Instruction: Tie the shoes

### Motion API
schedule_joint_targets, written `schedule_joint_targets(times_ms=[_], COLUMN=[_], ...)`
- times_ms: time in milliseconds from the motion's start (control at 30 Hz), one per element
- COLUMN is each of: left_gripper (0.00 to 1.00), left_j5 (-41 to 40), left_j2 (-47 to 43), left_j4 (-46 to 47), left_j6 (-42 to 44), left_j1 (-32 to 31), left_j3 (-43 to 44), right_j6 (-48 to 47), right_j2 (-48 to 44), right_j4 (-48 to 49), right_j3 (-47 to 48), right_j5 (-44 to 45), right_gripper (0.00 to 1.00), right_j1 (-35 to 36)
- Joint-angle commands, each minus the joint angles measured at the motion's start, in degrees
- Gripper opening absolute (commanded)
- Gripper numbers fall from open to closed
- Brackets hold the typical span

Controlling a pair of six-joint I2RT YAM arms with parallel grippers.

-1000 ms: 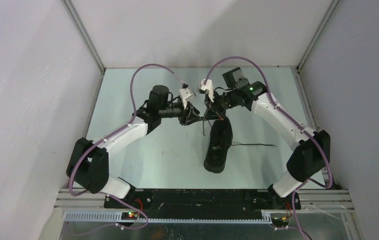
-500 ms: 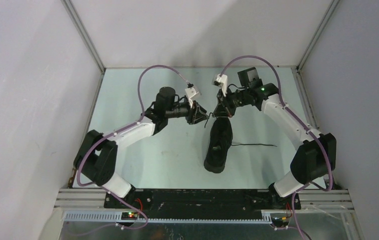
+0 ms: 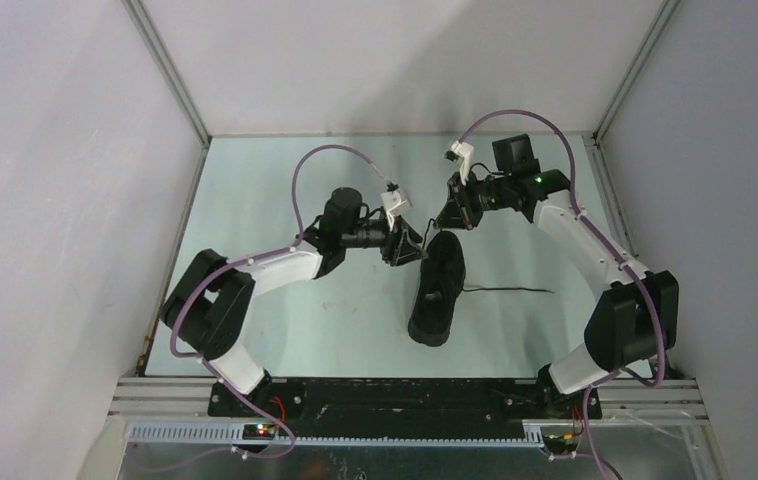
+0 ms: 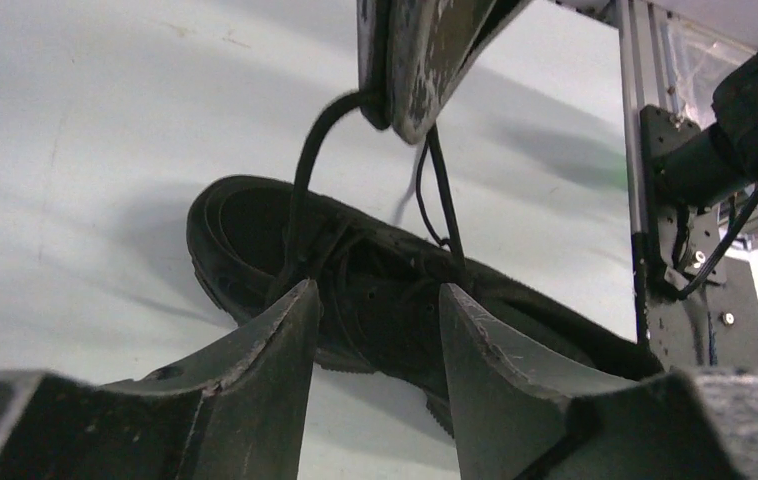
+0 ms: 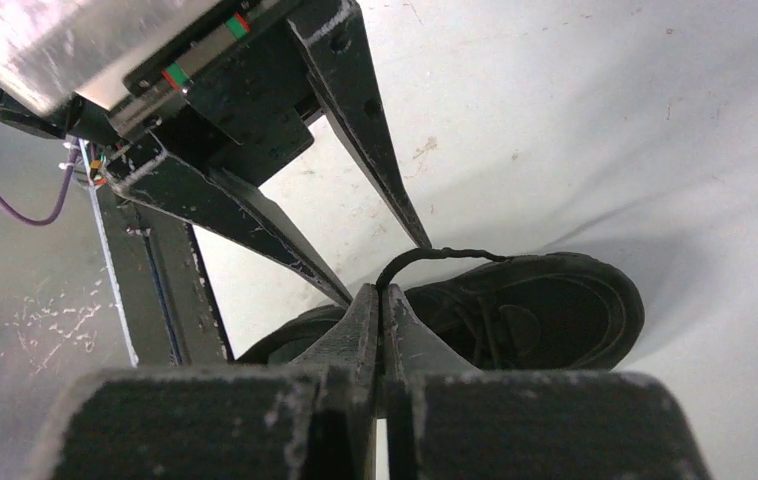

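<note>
L gripper (image 4: 377,300) jaws apart, empty, R gripper (image 5: 382,293) jaws clamped on lace (image 5: 440,252), black sneaker (image 3: 437,290) eyelets indistinct

Pale green table top (image 3: 275,190), scuffed, with faint brownish stains near the middle and small specks elsewhere. Boxed in by plain white walls: one at the left (image 3: 55,200), one at the back (image 3: 395,60), one at the right (image 3: 725,180). Joined at the two far corners by slanting silver metal posts (image 3: 167,72). Along the near edge, a black base plate (image 3: 405,400); just in front of that, a grey slotted rail (image 3: 385,433) with a small lit circuit board (image 3: 260,431) at each end. Nearest of all, a dull metal sheet (image 3: 405,462).
</note>
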Motion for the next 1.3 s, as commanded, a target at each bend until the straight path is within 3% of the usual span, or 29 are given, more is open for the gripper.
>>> schedule_joint_targets(times_ms=[0,33,100,133,200,367,467,600,933,1267], left_gripper=[0.56,0.58,0.72,0.86,0.98,1.00,1.00,1.00,0.64,0.57], left_j5=[1.7,0.7,-1.7,-1.8,-0.3,1.7,1.2,-0.8,0.5,1.3], left_j2=[-3.3,-3.3,-3.0,-2.5,-1.9,-0.2,1.6,3.4,2.5,2.4], left_j4=[-2.8,-1.7,0.3,0.5,-1.4,-1.6,0.4,-3.6,-4.3,-1.3], left_j6=[8.2,7.9,5.2,2.6,0.9,-2.9,-4.5,-1.9,0.9,0.0], left_j1=[1.1,1.7,2.8,3.2,4.4,4.4,2.2,-1.3,-2.8,-3.2], left_j3=[-0.5,-0.5,0.3,1.1,3.8,8.3,9.4,11.9,8.3,5.3], right_j6=[2.3,2.7,2.8,2.8,3.0,4.1,4.9,5.7,6.4,6.7], right_j2=[-2.9,-3.0,-3.0,-3.0,-2.9,-2.4,-2.1,-1.6,-1.7,-1.4], right_j4=[3.2,3.3,3.6,3.6,3.8,4.3,4.8,5.6,5.8,6.3], right_j3=[0.1,0.0,-0.1,-0.2,-0.2,-0.2,-0.2,-0.1,-0.2,-0.2], right_j5=[-1.5,-1.6,-1.9,-2.1,-2.2,-2.5,-2.7,-3.0,-3.3,-3.3], right_gripper=[0.00,0.00,0.00,0.00,0.00,0.00,0.00,0.00,0.00,0.00], right_j1=[-0.5,-0.6,-0.7,-0.8,-1.0,-1.3,-1.5,-1.8,-2.9,-3.0])
